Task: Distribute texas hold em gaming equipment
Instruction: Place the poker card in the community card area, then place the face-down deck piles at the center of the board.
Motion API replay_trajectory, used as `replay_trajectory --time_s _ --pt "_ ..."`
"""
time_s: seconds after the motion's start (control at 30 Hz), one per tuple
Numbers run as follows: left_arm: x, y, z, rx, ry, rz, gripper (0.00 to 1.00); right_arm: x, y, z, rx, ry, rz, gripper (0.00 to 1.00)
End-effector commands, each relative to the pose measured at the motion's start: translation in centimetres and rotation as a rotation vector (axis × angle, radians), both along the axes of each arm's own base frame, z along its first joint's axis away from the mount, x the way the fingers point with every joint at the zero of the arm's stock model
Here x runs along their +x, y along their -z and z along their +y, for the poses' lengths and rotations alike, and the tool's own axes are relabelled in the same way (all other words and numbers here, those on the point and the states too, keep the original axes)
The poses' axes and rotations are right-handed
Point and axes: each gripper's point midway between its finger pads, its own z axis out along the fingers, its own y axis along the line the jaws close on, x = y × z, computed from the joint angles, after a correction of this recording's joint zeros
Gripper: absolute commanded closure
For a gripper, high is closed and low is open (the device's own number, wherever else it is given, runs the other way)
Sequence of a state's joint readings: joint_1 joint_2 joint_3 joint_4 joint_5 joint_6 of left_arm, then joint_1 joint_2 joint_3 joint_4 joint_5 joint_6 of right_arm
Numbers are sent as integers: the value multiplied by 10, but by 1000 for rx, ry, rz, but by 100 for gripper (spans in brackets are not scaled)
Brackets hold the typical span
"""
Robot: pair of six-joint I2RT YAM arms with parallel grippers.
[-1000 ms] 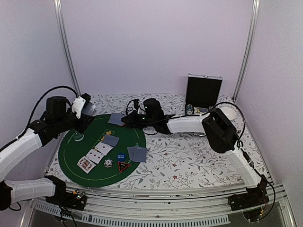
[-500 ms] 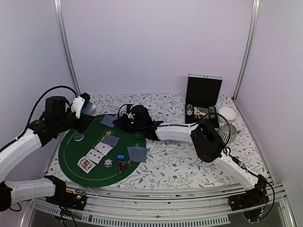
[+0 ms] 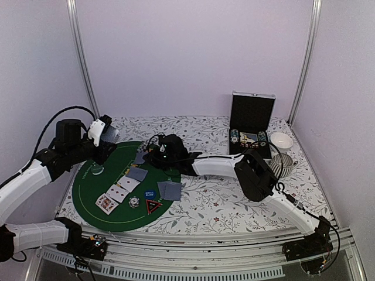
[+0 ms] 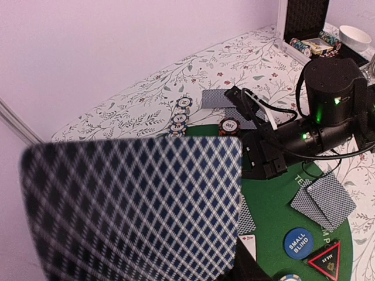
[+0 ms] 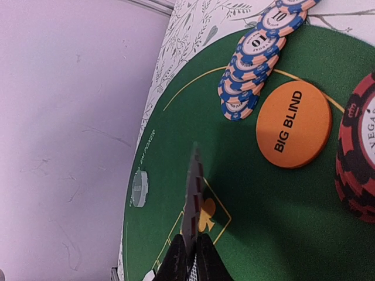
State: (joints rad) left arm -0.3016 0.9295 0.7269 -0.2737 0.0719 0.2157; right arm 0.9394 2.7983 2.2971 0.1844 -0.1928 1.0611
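The floral-clothed table (image 3: pixel 234 199) carries a round green mat (image 3: pixel 88 190) on its left half. The silver-and-black case (image 3: pixel 252 114) stands open at the back right. The right arm (image 3: pixel 220 159) stretches far across to the mat's far edge, and the left arm (image 3: pixel 29 181) hangs over the mat's left side.

The left gripper (image 3: pixel 105 136) is clamped on a deck (image 4: pixel 135 211) of diamond-backed cards, lifted clear of the mat (in the left wrist view its back fills the foreground, blurred, and I cannot tell how many cards it holds). The right gripper (image 5: pixel 191 249) is narrow, its fingertips pinching a single card (image 5: pixel 192 193) seen edge-on over the felt by a yellow club mark. Whether that card touches the mat I cannot tell.

On the mat, a single face-down card (image 3: pixel 137 174) lies near the centre and a face-down pair (image 3: pixel 170 190) at the right rim. A row of face-up cards (image 3: pixel 117 193) runs toward the near left.

The orange disc (image 5: pixel 294 124), lettered BIG BLIND, lies flat between a slanted row of blue-and-orange chips (image 5: pixel 252 55) and a red-and-black chip stack (image 5: pixel 358 152), just beside both. The blue disc (image 4: pixel 298 243), lettered SMALL BLIND, sits just beside the triangular marker (image 4: pixel 326 263), near the face-down pair. A lone chip (image 3: pixel 134 202) rests near the blue disc.
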Motion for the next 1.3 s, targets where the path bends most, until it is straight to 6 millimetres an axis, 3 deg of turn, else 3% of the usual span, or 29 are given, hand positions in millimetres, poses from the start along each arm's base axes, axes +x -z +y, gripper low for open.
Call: replay_trajectory --time_s 0.0,0.2,0.27,0.6,0.9,0.93,1.0,1.13,1.27 --pt "2 -8 1 -20 1 -31 64 5 16 -8 -32 22 18 90" --pt "2 -8 0 -21 6 -31 64 6 15 -12 -33 40 33 86" --pt "2 -8 0 -22 8 -31 64 6 6 -14 -42 54 2 76" --pt "1 -6 -2 -25 16 -24 64 2 -42 -17 -49 60 -124 53" --pt "1 -6 -3 -31 29 -24 64 -15 -79 -18 -22 28 -170 21" --pt "1 -6 -4 -33 30 -26 64 -18 -84 -19 -17 24 -178 18" --pt "1 -5 -5 -36 36 -25 64 -23 -103 -21 -9 21 -213 0" --pt "0 -3 -9 -45 61 -19 64 -35 -139 -32 -34 13 -333 1" --pt "-4 -1 -24 -72 149 -5 64 -50 -186 -60 -52 -5 -454 1"
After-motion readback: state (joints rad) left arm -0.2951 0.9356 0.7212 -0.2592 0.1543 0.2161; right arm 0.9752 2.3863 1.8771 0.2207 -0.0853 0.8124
